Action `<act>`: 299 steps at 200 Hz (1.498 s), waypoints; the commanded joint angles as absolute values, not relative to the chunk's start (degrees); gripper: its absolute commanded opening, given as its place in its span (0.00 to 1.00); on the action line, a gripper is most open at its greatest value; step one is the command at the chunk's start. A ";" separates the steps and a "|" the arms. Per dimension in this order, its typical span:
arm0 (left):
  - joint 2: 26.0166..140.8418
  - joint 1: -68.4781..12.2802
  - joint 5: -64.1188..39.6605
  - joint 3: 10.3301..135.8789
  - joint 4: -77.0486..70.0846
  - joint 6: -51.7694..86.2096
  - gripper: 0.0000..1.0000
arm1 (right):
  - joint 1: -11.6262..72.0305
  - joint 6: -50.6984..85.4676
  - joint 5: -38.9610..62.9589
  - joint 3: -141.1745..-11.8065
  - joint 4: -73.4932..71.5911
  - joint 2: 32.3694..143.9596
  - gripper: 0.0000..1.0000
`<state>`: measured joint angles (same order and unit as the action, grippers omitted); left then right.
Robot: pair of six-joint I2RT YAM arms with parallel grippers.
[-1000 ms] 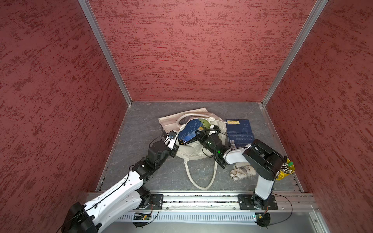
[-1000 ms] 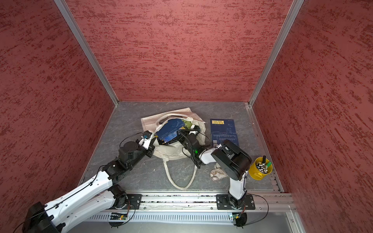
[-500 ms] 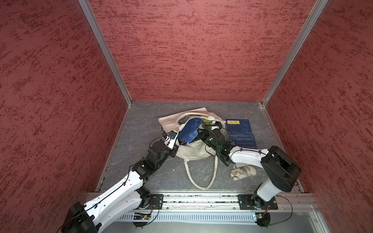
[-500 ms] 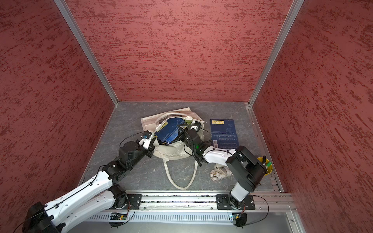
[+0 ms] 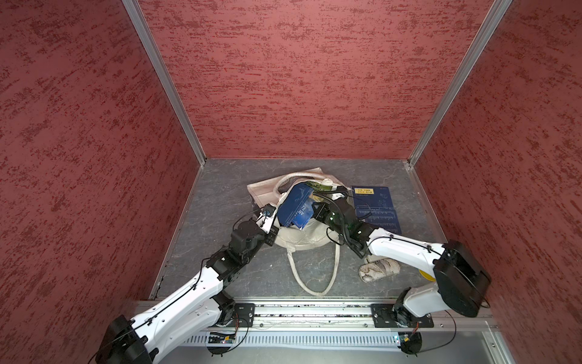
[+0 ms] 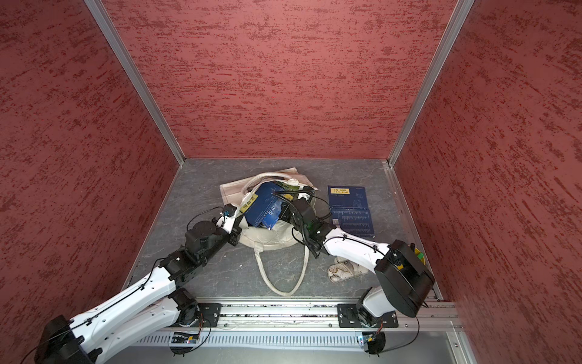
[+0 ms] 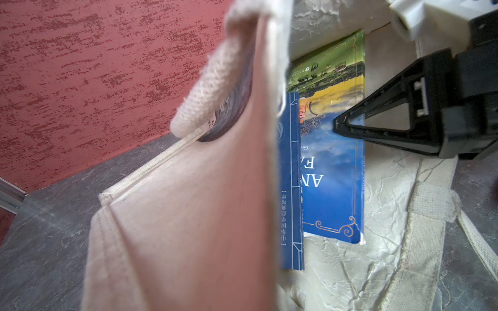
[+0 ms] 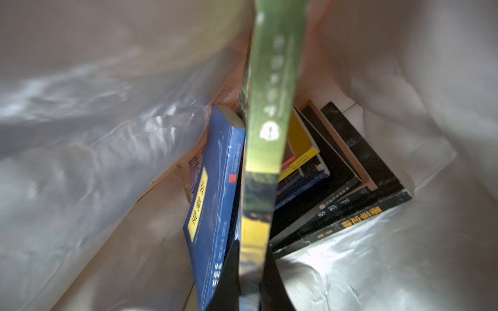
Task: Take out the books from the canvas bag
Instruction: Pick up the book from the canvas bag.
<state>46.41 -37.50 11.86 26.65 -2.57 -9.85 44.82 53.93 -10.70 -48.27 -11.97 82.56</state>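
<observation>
nearby — pouch (image 5: 379,271), loose blue book (image 5: 376,208) beside bag (image 5: 302,239)

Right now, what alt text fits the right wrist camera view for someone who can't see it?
The right tool is shut on a thin green-and-yellow book, seen edge-on inside the cream canvas bag. Beside it is a dark blue book with a yellow label; further in are a bright yellow book and a black book with orange lettering.

White arms (image 5: 189,293) (black joints (image 5: 459,283), cables (image 5: 343,223)).
</observation>
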 commanded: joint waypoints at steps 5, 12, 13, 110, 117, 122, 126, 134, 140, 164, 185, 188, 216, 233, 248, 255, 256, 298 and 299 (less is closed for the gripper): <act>45.58 -37.25 10.77 29.00 -7.80 -9.16 0.00 | 45.31 49.54 -12.23 -50.67 -15.09 77.74 0.00; 45.59 -37.26 10.73 29.09 -7.81 -9.13 0.00 | 45.44 49.18 -11.51 -50.46 -15.55 77.23 0.00; 45.60 -37.26 10.73 29.09 -7.73 -9.09 0.00 | 45.44 49.16 -11.43 -50.50 -15.55 77.16 0.00; 46.39 -36.95 11.88 29.44 -7.30 -7.84 0.00 | 46.40 48.06 -4.67 -47.48 -15.26 67.51 0.00; 46.48 -36.91 11.87 29.51 -7.29 -7.71 0.00 | 46.54 48.05 -4.03 -47.19 -15.54 66.73 0.00; 46.56 -36.91 11.95 29.61 -7.11 -7.62 0.00 | 46.53 48.08 -3.62 -47.07 -15.64 66.35 0.00; 46.51 -36.84 12.00 29.61 -7.06 -7.58 0.00 | 46.66 48.05 -3.27 -47.02 -15.64 66.01 0.00; 46.58 -36.83 12.14 29.60 -7.07 -7.29 0.00 | 46.86 47.91 -2.51 -46.90 -15.86 65.51 0.00; 46.57 -36.74 12.13 29.62 -7.03 -7.11 0.00 | 46.93 47.51 -1.58 -46.71 -16.36 65.16 0.00; 46.66 -36.65 11.96 29.79 -6.67 -6.85 0.00 | 46.93 44.07 2.91 -47.68 -15.52 65.61 0.00; 46.66 -36.61 11.80 29.61 -6.67 -6.68 0.00 | 46.91 42.70 5.46 -48.25 -13.54 66.71 0.00; 46.60 -36.64 11.82 29.75 -6.68 -6.75 0.00 | 46.93 42.53 5.71 -48.25 -13.38 66.66 0.00; 46.85 -36.65 11.78 29.74 -6.75 -6.34 0.00 | 47.00 40.11 11.10 -46.97 -16.92 64.07 0.00; 47.27 -36.65 11.61 29.93 -6.68 -6.01 0.00 | 47.11 38.33 15.66 -47.87 -18.13 62.82 0.00; 47.52 -36.63 11.36 30.04 -6.54 -5.85 0.00 | 47.11 36.74 17.48 -48.80 -18.57 61.54 0.00; 47.47 -36.54 11.43 30.11 -6.55 -5.66 0.00 | 47.11 36.25 16.78 -48.95 -18.54 60.70 0.00; 47.51 -36.55 11.43 30.13 -6.53 -5.64 0.00 | 47.06 36.19 16.56 -48.95 -18.54 60.54 0.00; 47.27 -36.47 11.78 29.97 -6.54 -5.49 0.00 | 47.03 35.06 6.82 -47.31 -21.63 55.74 0.00; 47.28 -36.47 11.78 29.97 -6.52 -5.52 0.00 | 47.03 35.06 6.57 -47.25 -21.76 55.69 0.00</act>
